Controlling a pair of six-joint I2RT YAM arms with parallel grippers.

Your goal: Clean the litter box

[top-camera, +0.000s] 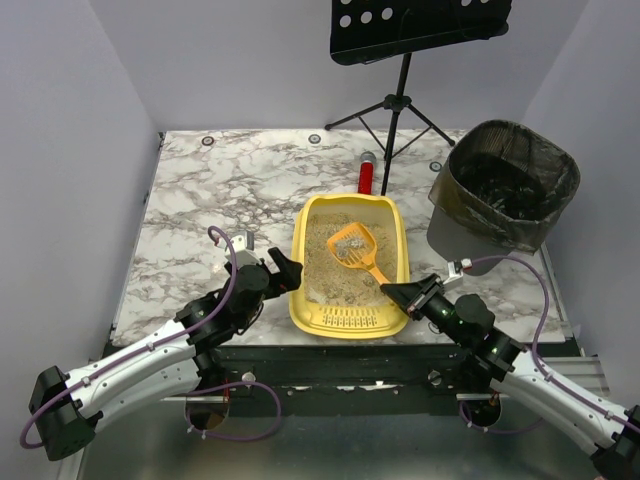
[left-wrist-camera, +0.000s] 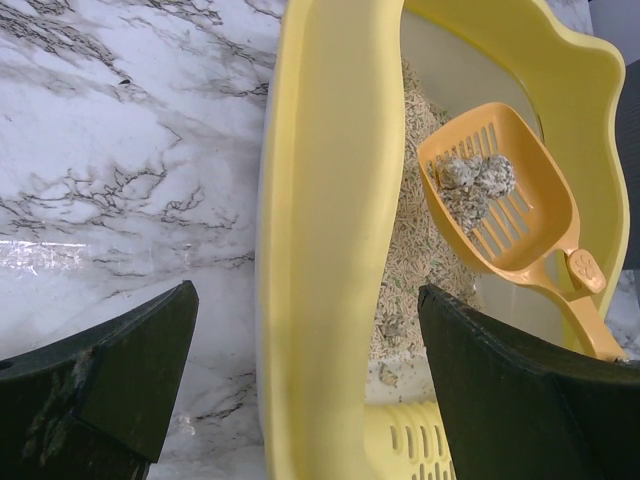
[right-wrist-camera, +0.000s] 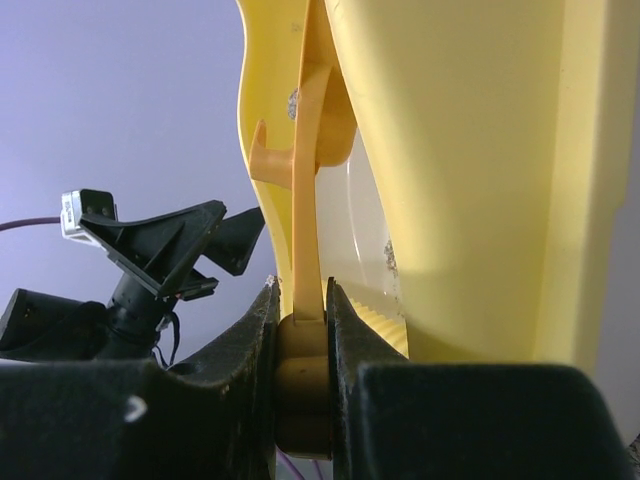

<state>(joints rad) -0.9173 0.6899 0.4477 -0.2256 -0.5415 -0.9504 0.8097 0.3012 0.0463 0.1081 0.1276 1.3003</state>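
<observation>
The yellow litter box [top-camera: 302,262] lies in the middle of the marble table, with beige litter inside and its ridged lip toward me. An orange slotted scoop [top-camera: 352,243] hovers over the litter, carrying a few grey clumps [left-wrist-camera: 476,180]. My right gripper [top-camera: 396,293] is shut on the end of the scoop's handle [right-wrist-camera: 306,200], just off the box's near right corner. My left gripper [left-wrist-camera: 308,292] is open at the box's left wall [left-wrist-camera: 330,200] without touching it: one finger outside over the marble, the other at the box's rim.
A black mesh bin [top-camera: 512,188] with a dark liner stands at the back right of the table. A red cylinder [top-camera: 366,178] lies just behind the box. A black music stand [top-camera: 398,95] rises at the back. The table's front edge runs under both arms.
</observation>
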